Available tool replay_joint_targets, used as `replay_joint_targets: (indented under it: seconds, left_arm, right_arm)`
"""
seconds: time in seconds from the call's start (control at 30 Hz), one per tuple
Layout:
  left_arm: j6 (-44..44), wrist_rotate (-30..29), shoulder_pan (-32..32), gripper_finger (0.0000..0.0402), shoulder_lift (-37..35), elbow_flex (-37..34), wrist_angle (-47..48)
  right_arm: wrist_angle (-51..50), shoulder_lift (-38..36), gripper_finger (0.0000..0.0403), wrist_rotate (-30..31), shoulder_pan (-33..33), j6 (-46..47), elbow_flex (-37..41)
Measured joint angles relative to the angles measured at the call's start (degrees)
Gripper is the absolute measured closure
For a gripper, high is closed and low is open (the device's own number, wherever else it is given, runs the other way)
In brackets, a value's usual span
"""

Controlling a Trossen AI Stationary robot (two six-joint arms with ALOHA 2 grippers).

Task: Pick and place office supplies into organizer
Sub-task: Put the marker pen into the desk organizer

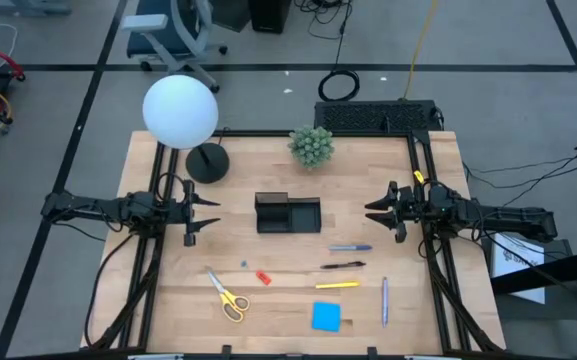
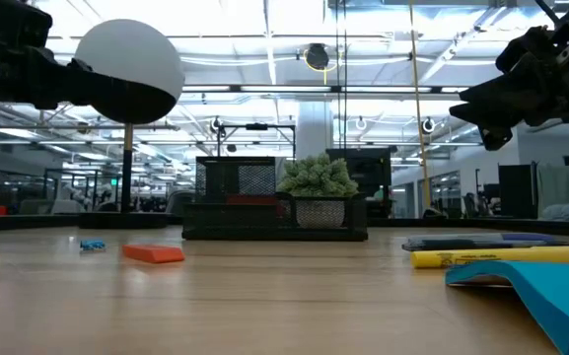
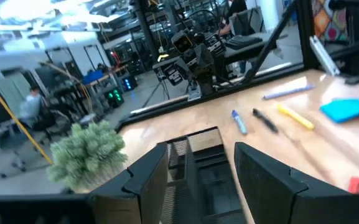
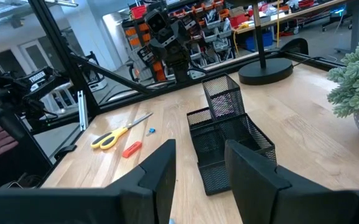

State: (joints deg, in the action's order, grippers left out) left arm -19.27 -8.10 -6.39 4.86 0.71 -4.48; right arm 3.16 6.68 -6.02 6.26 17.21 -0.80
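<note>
**Nothing placed yet; both tools empty**

The left tool (image 1: 211,213) is held above the worktop (image 1: 168,300) at its left side, fingers parted, nothing gripped. The right tool (image 1: 372,211) is held likewise at the right side, released and empty. Between them the low black mesh organizer tray (image 1: 288,214) is seen with empty compartments, judged from the wrist views.

All supplies are left on the wood nearer the front edge:
- yellow-handled scissors (image 1: 227,296)
- small red piece (image 1: 263,277) and tiny blue piece (image 1: 244,265)
- blue-grey pen (image 1: 350,247), black pen (image 1: 343,266), yellow marker (image 1: 337,285), purple pen (image 1: 385,300)
- blue square sticky-note pad (image 1: 326,317)

Task is judged at its start; every item remains to be picked.
</note>
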Motion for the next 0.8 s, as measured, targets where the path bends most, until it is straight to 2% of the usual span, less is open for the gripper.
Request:
replay_joint_targets:
  seconds: [0.17,0.27,0.53,0.8]
  left_arm:
    - [-6.29,-0.04,0.0,0.0211,0.01,0.0,-0.01]
    - [-6.18,-0.04,0.0,0.0211,0.0,0.0,-0.03]
    - [-6.12,-0.04,0.0,0.0211,0.0,0.01,-0.04]
    - [-7.26,-0.02,0.0,0.021,0.0,0.0,-0.65]
  right_arm:
    - [0.0,0.0,0.0273,0.0,0.02,0.06,0.0]
    - [1.04,0.0,0.0273,0.53,0.01,0.09,0.0]
    - [13.24,-0.02,0.0273,1.31,0.0,0.58,0.0]
    - [12.41,0.0,0.0273,1.41,0.0,7.35,0.0]
